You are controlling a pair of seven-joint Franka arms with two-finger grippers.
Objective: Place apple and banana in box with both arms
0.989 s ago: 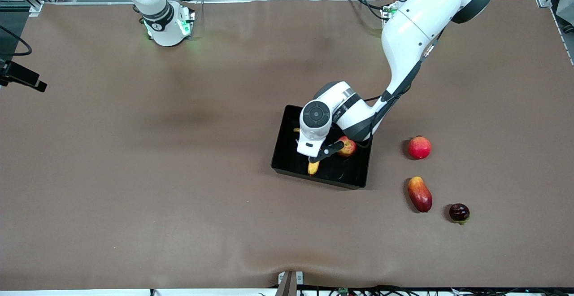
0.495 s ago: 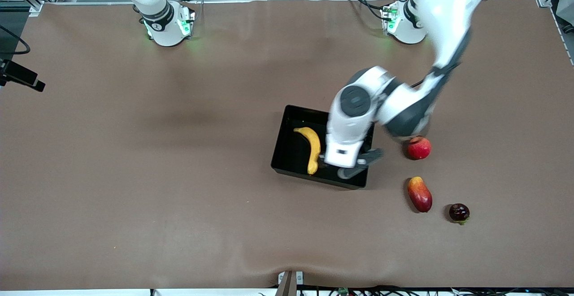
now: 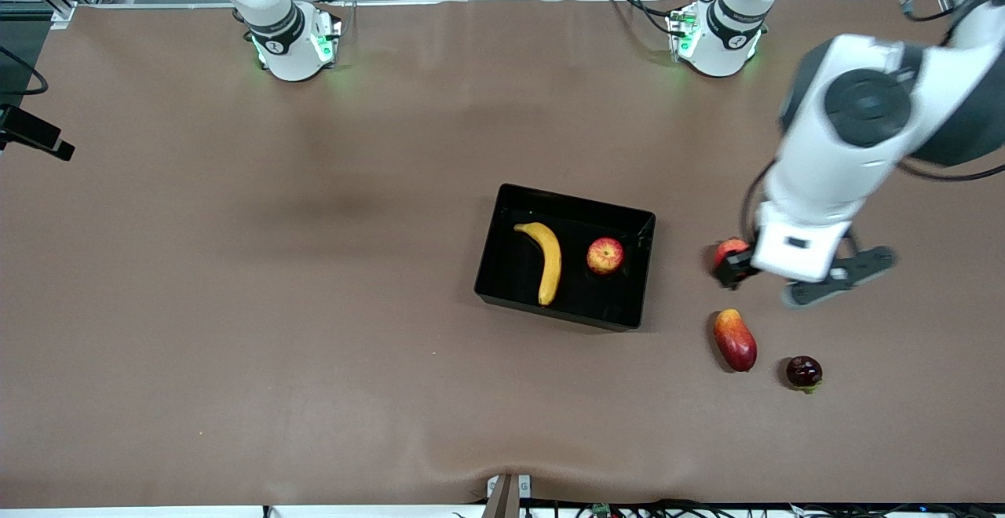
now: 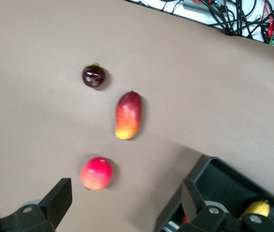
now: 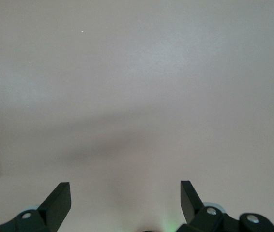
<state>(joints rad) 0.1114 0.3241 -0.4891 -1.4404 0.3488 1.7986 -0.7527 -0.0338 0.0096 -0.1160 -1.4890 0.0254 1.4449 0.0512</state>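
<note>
The black box (image 3: 488,245) sits mid-table. The yellow banana (image 3: 546,258) and the red-and-cream apple (image 3: 605,255) lie side by side in it, apart from each other. My left gripper (image 3: 787,281) is open and empty, up in the air over the table by the evenly red round fruit (image 3: 729,249), off the box toward the left arm's end. In the left wrist view its gripper (image 4: 124,184) is open, with a corner of the box (image 4: 209,170) and the banana's tip (image 4: 256,208) at the edge. My right gripper (image 5: 125,186) is open over bare table; it waits, its fingers at the far left edge of the front view.
Toward the left arm's end lie the red round fruit (image 4: 97,173), a red-yellow mango (image 3: 735,340) and a small dark fruit (image 3: 804,371). The mango (image 4: 128,115) and the dark fruit (image 4: 94,76) also show in the left wrist view. Cables run along the table's front edge (image 4: 234,21).
My left gripper has let go of the apple in the box, risen and swung toward the left arm's end of the table. The right arm has not moved.
</note>
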